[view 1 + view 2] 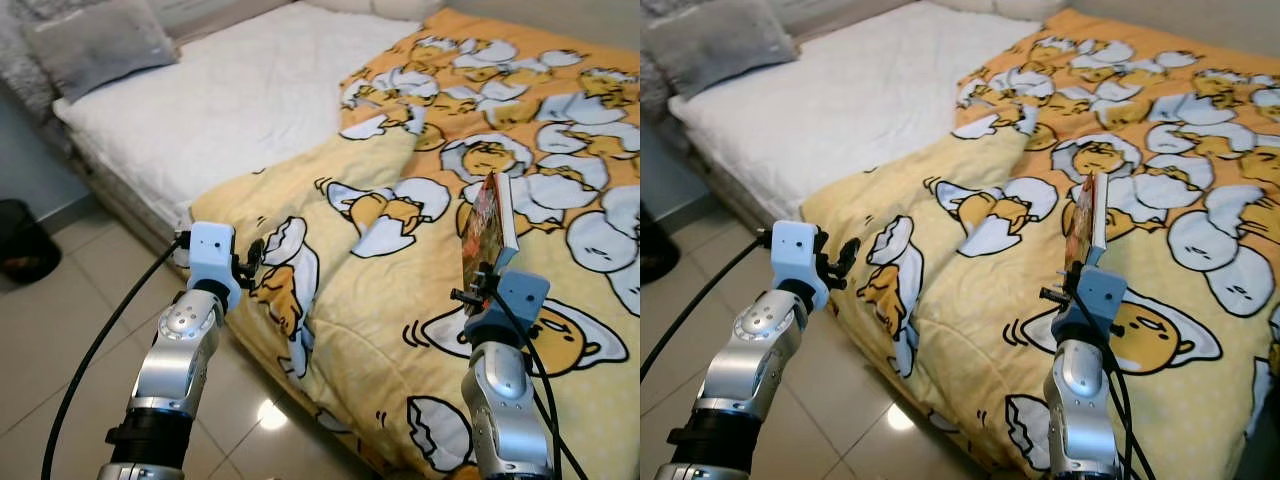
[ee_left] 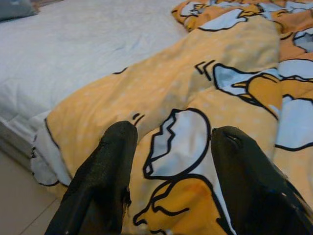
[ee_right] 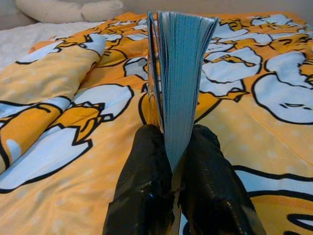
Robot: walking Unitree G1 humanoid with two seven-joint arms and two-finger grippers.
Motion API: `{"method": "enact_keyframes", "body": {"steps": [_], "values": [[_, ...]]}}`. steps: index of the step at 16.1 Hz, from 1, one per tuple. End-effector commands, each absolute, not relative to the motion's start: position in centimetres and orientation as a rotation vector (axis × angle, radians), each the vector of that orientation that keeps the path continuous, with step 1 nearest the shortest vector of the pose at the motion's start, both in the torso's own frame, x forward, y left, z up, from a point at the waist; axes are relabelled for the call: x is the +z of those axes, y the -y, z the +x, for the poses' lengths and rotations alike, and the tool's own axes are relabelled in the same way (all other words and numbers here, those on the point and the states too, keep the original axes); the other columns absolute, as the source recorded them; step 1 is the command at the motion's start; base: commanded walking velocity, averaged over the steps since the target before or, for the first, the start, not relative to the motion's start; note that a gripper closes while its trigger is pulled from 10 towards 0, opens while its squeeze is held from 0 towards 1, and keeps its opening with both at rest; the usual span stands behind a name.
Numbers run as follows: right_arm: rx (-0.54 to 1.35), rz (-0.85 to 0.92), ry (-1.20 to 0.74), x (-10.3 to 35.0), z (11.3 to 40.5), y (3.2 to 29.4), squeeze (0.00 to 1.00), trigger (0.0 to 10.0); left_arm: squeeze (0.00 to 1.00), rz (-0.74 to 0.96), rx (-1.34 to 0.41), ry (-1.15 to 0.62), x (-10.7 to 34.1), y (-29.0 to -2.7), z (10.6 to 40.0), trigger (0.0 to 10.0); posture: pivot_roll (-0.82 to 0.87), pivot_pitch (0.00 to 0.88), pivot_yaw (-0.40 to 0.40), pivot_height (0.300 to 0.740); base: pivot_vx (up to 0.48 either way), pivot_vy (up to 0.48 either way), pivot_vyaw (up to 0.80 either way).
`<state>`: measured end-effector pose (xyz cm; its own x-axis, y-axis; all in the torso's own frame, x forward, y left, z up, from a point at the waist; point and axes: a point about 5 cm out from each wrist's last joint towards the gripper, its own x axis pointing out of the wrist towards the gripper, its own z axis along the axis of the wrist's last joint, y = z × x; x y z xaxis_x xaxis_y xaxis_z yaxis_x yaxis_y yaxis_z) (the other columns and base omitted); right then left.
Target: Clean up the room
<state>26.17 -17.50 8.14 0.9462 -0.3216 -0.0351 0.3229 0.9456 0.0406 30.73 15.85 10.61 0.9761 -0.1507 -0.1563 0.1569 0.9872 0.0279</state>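
Upright above the bed, a book (image 1: 489, 232) stands pinched between the two black fingers of the right gripper (image 3: 177, 147), its page edges facing the wrist camera and its colourful cover turned to the robot's left. Below it spreads a yellow duvet (image 1: 400, 300) printed with cartoon eggs, which covers the right half of the bed and hangs over the near edge toward the floor. The left gripper (image 2: 168, 147) hovers at the duvet's near left corner, fingers (image 2: 105, 171) spread apart and holding nothing. Beyond the duvet, the bare white mattress (image 1: 240, 100) stretches to a grey pillow (image 1: 100, 45) at its far left corner, with pale pillows (image 3: 68, 10) along the head of the bed. Beige floor tiles (image 1: 60, 330) run beside the bed, and a dark bin (image 1: 22, 240) sits on them at the left edge, well apart from both arms.
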Motion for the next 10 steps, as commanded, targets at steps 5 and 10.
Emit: {"method": "enact_keyframes", "body": {"steps": [5, 10], "values": [[-0.325, 0.076, -0.011, 8.7, 26.53, 17.16, 0.0, 10.0, 0.0, 0.039, -0.16, -0.171, 10.44, -16.1, 30.8, 10.0, -0.05, 0.0, 0.092, 0.74, 0.0, 0.0, -0.8], [-0.328, 0.099, -0.019, 8.6, 26.71, 17.17, 0.0, 10.0, 0.0, 0.039, -0.161, -0.171, 10.47, -16.01, 30.97, 10.0, -0.05, 0.0, 0.094, 0.74, 0.0, 0.056, -0.8]]}}
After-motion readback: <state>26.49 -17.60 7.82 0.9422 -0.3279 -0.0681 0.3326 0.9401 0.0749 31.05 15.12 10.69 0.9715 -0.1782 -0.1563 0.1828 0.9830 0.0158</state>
